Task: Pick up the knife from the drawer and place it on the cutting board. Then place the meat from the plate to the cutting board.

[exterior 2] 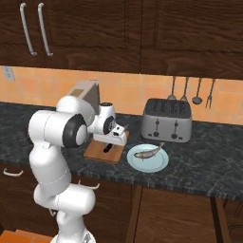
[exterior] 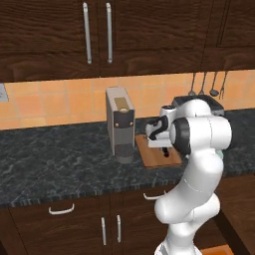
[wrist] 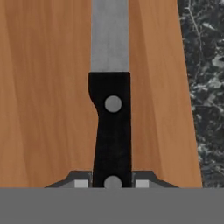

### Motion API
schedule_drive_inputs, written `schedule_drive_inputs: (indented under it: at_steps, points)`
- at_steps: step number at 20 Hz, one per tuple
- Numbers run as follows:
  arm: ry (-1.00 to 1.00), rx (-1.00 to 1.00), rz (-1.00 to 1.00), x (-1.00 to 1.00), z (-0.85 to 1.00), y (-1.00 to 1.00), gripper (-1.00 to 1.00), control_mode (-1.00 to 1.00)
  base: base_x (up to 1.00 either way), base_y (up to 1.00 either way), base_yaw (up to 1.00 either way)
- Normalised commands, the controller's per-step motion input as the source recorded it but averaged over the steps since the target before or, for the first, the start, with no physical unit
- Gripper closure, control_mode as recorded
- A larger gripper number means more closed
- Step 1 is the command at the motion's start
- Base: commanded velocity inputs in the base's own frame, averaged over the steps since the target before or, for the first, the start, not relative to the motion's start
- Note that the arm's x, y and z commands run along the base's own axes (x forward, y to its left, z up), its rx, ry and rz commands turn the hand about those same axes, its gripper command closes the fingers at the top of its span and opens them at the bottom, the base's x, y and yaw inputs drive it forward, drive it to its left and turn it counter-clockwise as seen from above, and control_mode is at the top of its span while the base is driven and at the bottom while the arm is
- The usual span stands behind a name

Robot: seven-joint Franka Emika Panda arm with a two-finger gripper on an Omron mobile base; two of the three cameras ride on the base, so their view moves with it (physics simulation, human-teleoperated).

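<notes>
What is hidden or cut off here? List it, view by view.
- Knife tip: cut off by the hand view's top edge.
- Cutting board: far part behind the arm, left base view.
- Gripper: contact with the handle is at the bottom edge; grip unclear.

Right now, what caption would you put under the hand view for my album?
The claw grips a knife by its black handle, just above the wooden cutting board.

arm (exterior: 199,164): glossy white rounded shells, bulbous links stacked from the base up. Dark grey/black rings at the joints, biggest one at the elbow cap. Wrist section white with black trim. gripper (wrist: 112,181): two small dark finger tips with pale grey square pads. No cables, no markings visible.
</notes>
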Motion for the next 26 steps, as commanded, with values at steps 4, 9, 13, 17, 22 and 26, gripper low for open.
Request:
schedule_drive_inputs:
  at_steps: [4, 9, 13, 17, 22, 26]
  points:
    - [-0.05, 0.00, 0.00, -0.08, 0.07, 0.00, -1.00, -1.00, 0.00, 0.00, 0.00]
    - [-0.30, 0.07, -0.02, -0.32, 0.56, -0.33, -1.00, -1.00, 0.00, 0.00, 0.00]
    - [-0.20, 0.03, -0.25, -0.91, 0.30, -1.00, -1.00, -1.00, 0.00, 0.00, 0.00]
    - [-0.01, 0.02, -0.40, -0.44, 0.24, -1.00, -1.00, -1.00, 0.00, 0.00, 0.00]
    - [0.25, 0.02, -0.42, 0.27, 0.18, -0.99, -1.00, -1.00, 0.00, 0.00, 0.00]
    - [0.26, 0.10, 0.00, 0.28, -0.14, -0.73, -1.00, -1.00, 0.00, 0.00, 0.00]
